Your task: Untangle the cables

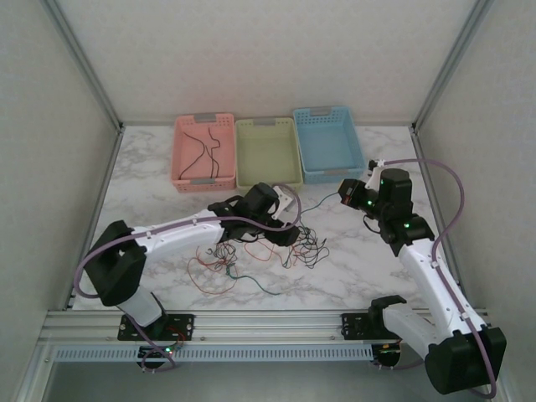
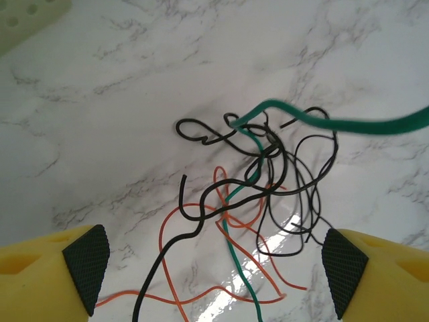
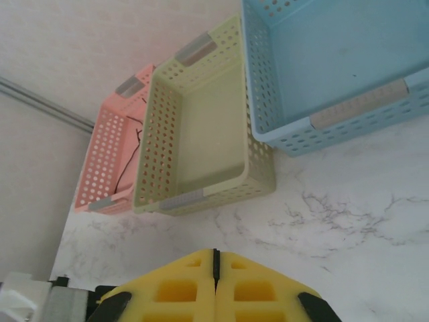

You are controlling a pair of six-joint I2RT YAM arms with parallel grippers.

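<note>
Over thin, looping cables (image 2: 258, 161) on veined marble (image 2: 100, 100), left claw (image 2: 214, 268) gapes wide; right claw (image 3: 216, 258) pinched closed.

Blurred green cable (image 2: 355, 125), edge-cropped

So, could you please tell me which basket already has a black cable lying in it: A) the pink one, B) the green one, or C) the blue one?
A: a thin black cable lies inside the pink basket.
</note>
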